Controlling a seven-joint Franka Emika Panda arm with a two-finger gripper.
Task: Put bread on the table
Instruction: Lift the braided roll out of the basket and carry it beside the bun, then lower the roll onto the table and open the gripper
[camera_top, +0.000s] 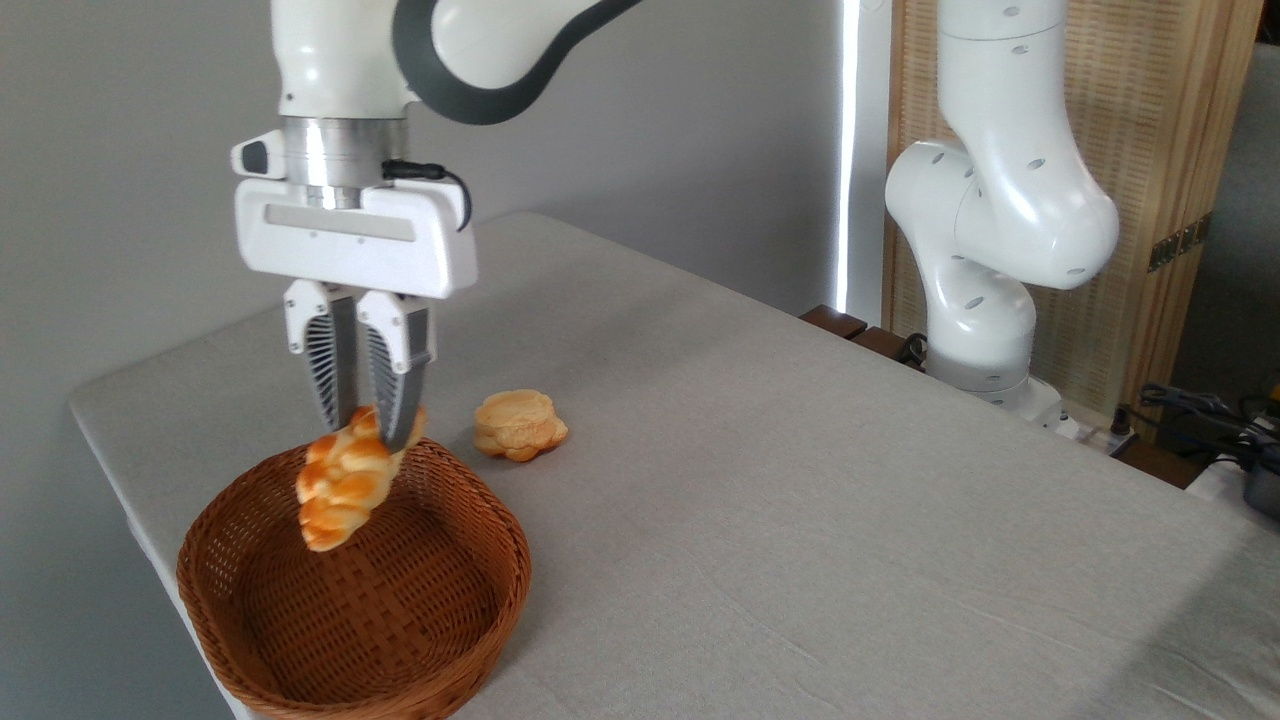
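1. Gripper (368, 425) pinched the upper end of the bread (345, 487), jaws nearly together on it; loaf hung tilted, lower end down, above the basket (250, 640) and clear of its floor.
2. Held by one tip only. Could have swung or slipped free during a sideways carry, since most of the loaf's length hung below the pinch.
3. If dropped now, would probably have landed back inside the basket, not on the table (800, 480).
4. Lower end hung at about the height of the basket's rim. A sideways move without more lift risked catching the rim and dragging or tipping the basket, which sat close to the table's near-left edge.
5. Bun (518, 424) lay on the cloth just beyond the basket, to the right. Setting down too near the basket on that side risked bumping or stacking on it.
6. Glossy crust looked slick; a loose squeeze invited rotation between the fingers (398, 385).
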